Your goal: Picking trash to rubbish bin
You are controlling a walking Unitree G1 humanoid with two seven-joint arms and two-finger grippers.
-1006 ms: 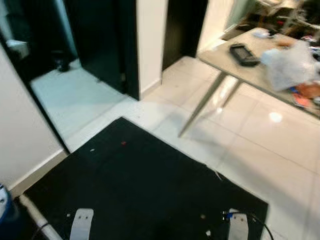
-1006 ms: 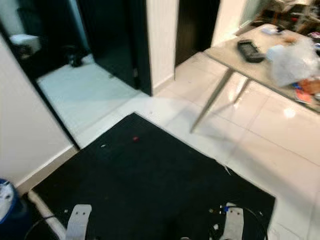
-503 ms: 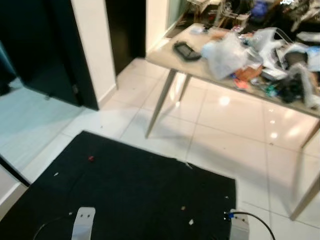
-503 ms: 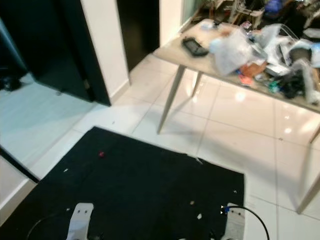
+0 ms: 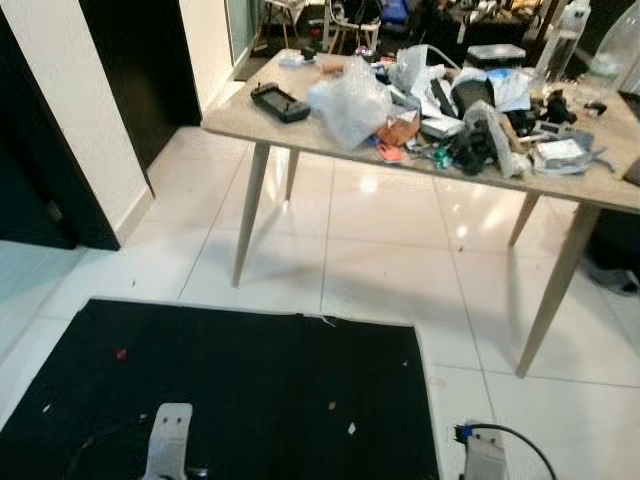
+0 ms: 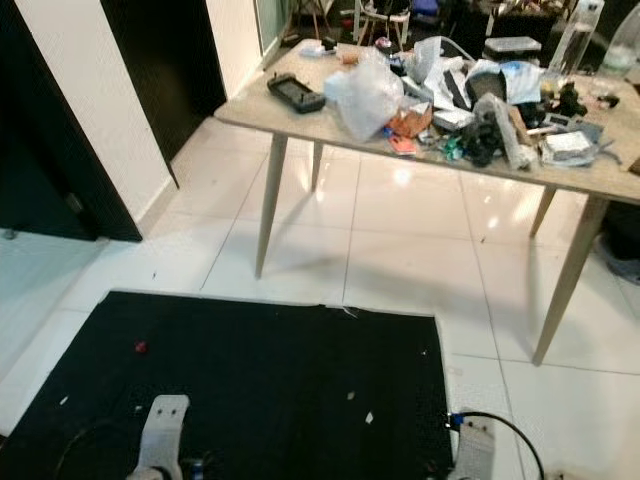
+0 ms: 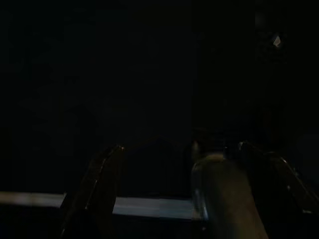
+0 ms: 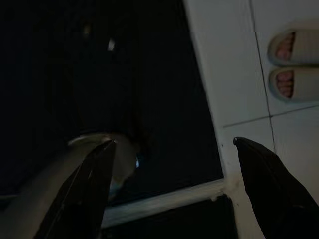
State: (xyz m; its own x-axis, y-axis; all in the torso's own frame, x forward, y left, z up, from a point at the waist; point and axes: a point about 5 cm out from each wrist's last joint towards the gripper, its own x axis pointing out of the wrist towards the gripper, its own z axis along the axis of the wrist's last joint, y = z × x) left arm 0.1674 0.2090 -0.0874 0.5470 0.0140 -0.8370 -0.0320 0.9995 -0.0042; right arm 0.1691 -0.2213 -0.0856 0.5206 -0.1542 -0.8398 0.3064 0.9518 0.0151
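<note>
Small scraps lie on the black mat (image 5: 230, 380): a red bit (image 5: 120, 353) on its left and white bits (image 5: 350, 428) near its right edge. A crumpled clear plastic bag (image 5: 350, 100) sits among clutter on the table (image 5: 250, 125). Both silver arms hang low at the picture's bottom, the left arm (image 5: 170, 445) over the mat and the right arm (image 5: 485, 458) by the mat's right edge. In the right wrist view my right gripper (image 8: 173, 141) is open above the mat's border, with white scraps (image 8: 110, 45) beyond it. The dim left wrist view has my left gripper (image 7: 179, 146) open over the mat.
The table stands on thin slanted legs (image 5: 248, 215) over glossy white tiles (image 5: 400, 260). A black game controller (image 5: 280, 102) lies at its left end. A dark doorway and white wall (image 5: 80, 130) are on the left. A pair of pale slippers (image 8: 294, 64) rests on tiles.
The camera has swung to the right: the dark doorways have slid off to the left and the cluttered table now spans the top. Both arms have shifted a little sideways.
</note>
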